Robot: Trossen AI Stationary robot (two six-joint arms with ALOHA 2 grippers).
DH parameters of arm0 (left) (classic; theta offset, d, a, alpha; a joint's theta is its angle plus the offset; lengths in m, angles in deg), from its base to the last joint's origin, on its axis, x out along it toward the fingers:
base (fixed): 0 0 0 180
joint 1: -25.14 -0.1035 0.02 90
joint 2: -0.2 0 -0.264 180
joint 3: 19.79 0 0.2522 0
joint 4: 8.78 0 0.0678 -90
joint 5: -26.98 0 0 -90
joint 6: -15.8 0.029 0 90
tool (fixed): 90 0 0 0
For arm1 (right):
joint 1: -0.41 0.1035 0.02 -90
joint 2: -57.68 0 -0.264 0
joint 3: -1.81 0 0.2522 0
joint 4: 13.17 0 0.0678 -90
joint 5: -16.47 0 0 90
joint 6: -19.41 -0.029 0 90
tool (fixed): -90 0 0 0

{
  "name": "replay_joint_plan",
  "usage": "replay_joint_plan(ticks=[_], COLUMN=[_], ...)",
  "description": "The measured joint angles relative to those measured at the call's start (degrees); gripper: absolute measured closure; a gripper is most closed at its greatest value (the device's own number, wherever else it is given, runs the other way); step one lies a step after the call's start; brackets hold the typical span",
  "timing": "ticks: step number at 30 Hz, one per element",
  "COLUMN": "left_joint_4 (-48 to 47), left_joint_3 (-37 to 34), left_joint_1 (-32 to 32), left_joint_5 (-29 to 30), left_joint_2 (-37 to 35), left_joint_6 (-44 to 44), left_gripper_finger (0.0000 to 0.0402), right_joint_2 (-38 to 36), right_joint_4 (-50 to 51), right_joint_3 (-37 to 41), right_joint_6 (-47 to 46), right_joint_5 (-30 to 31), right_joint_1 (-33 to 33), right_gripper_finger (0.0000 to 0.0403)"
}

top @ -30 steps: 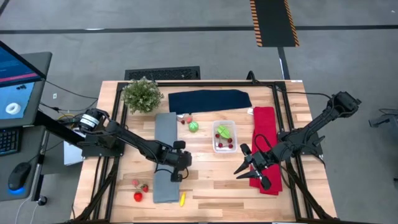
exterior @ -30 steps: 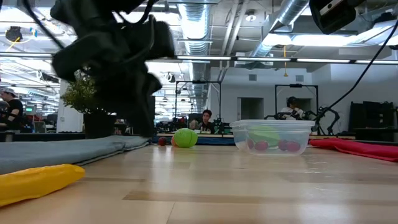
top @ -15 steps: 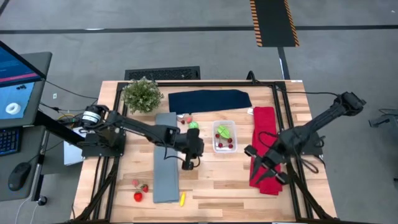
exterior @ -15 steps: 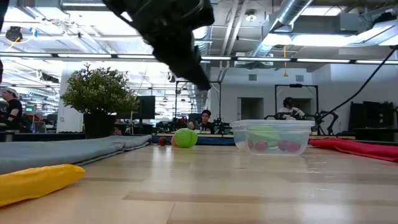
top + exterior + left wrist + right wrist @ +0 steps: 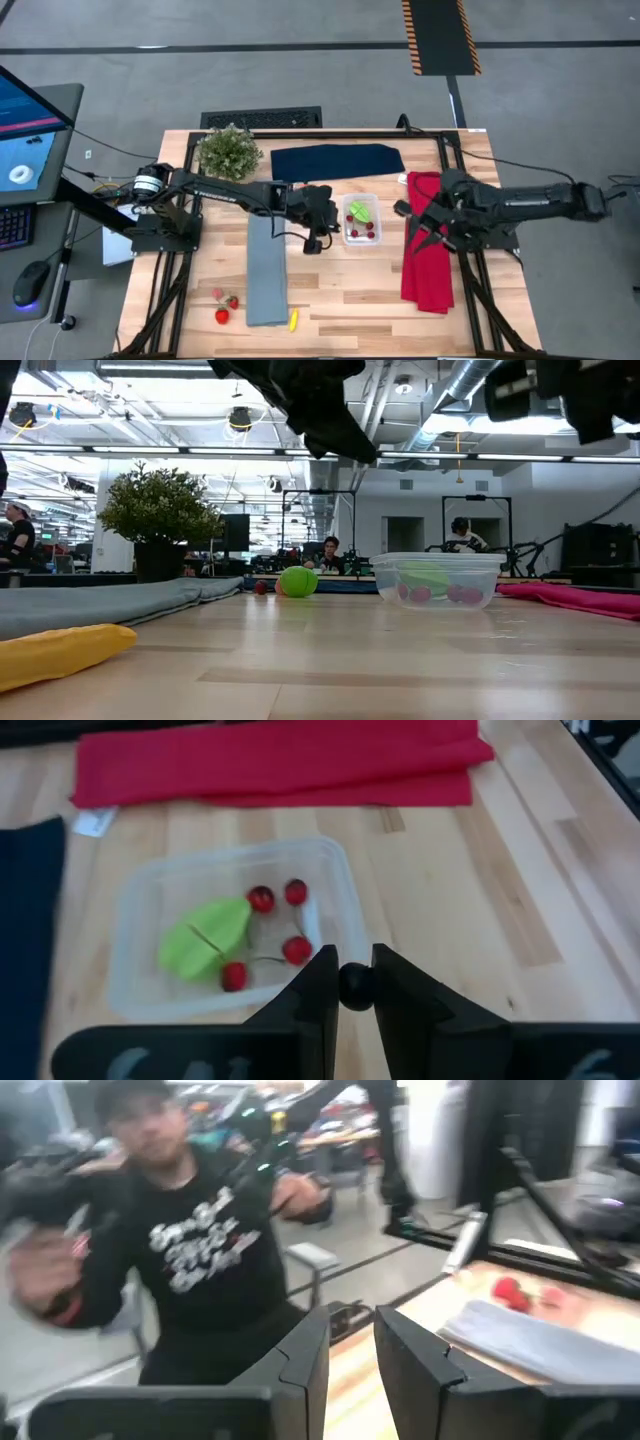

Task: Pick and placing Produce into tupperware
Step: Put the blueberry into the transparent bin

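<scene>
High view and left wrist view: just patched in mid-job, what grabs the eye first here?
The left claw hangs beside the clear tupperware, pinching a small dark round thing between its fingers. Inside the tupperware lie a lime-green piece and several red cherries. The right claw moves above the red cloth at the table's right side.

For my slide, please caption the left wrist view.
Left gripper holds a dark round thing beside the tub with green produce inside.

You're seeing the clear tub (image 5: pixel 360 219) sitting upright, holding a green piece (image 5: pixel 360 211) and cherries (image 5: pixel 366 229); a small dark round thing is sitting pinched in the left pincer (image 5: pixel 354 988).
</scene>
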Motion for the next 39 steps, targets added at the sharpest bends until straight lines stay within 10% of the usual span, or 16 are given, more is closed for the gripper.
replay_joint_plan(ticks=[11,19,39], left_joint_4=[3.07,9.13,15.10], left_joint_3=[0.24,0.24,0.35], left_joint_1=[-3.12,-6.59,-11.02], left_joint_5=[-2.55,-6.77,-14.09], left_joint_2=[-0.04,1.14,10.54], left_joint_6=[1.57,-0.17,-13.44], left_gripper_finger=[0.0361,0.0361,0.0361], right_joint_2=[-40.23,-37.90,-38.57], right_joint_4=[15.55,23.23,27.73], right_joint_3=[10.93,12.32,12.08], right_joint_6=[-4.56,-5.03,-15.12], right_joint_5=[18.96,37.60,38.03], right_joint_1=[-3.10,-2.72,-2.62], right_gripper_finger=[0.0296,0.0296,0.0296])
